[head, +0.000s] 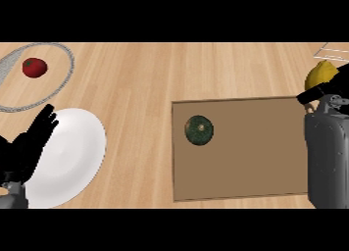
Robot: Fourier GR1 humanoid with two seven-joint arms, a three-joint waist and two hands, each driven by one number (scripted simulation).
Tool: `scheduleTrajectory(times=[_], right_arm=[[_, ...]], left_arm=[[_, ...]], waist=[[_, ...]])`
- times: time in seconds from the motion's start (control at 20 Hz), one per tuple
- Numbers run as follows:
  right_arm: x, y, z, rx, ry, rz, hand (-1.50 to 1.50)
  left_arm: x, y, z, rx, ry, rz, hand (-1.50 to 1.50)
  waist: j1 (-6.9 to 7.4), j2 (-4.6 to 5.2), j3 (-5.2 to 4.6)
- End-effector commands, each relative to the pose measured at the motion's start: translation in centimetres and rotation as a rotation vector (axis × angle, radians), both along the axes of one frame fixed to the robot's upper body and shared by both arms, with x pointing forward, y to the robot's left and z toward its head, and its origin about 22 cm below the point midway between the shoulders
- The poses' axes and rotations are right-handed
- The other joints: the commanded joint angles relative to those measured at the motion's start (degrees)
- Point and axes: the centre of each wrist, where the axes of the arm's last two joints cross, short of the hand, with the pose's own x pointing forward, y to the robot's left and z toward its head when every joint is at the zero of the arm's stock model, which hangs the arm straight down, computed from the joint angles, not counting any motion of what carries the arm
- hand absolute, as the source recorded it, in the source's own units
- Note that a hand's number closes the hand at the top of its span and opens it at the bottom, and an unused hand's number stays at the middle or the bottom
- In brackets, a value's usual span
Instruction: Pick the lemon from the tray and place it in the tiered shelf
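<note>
At the lower left of the frame the left hand (22,147) rests with its fingers straight and spread, pointing up, over the near edge of a white plate (80,147), which holds nothing. At the right edge the right forearm (333,157) rises along the tray's right side. The tray (257,157) lies flat at centre right; the only thing on it is a dark green round fruit (199,130) near its left edge.

Past the tray's far right corner, the right hand (340,84) is curled around the lemon (321,73), which shows yellow on the hand's left side. The lemon is off the tray and in that hand, its long axis running roughly up and down the frame with a pointed end uppermost.

The shelf (336,49) shows only as thin white wires in the upper right corner, just above and slightly right of the lemon. The coming move seems to be a short carry up and right, and the right hand is much the nearer. How the shelf's tiers lie cannot be told.

In the upper left a grey plate (69,68) holds a red fruit (34,67).
</note>
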Motion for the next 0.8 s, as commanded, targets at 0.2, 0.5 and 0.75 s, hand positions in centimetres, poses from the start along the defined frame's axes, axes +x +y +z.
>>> scheduleTrajectory(times=[0.2,0.5,0.75], right_arm=[[3.6,1.7,9.8,0.080,-0.326,-0.288,1.50],[5.8,4.3,14.0,-0.022,-0.386,-0.310,1.50],[6.7,4.0,17.5,-0.098,-0.417,-0.358,1.50]], left_arm=[[0.3,-0.3,-0.7,-0.006,0.030,-0.015,0.00],[0.4,-0.5,0.5,0.009,0.019,-0.003,0.00],[0.1,0.2,0.2,0.015,0.007,0.015,0.00]], waist=[[0.04,-0.44,-0.08],[-0.11,-0.79,-0.01],[-0.50,-0.72,-0.05]])
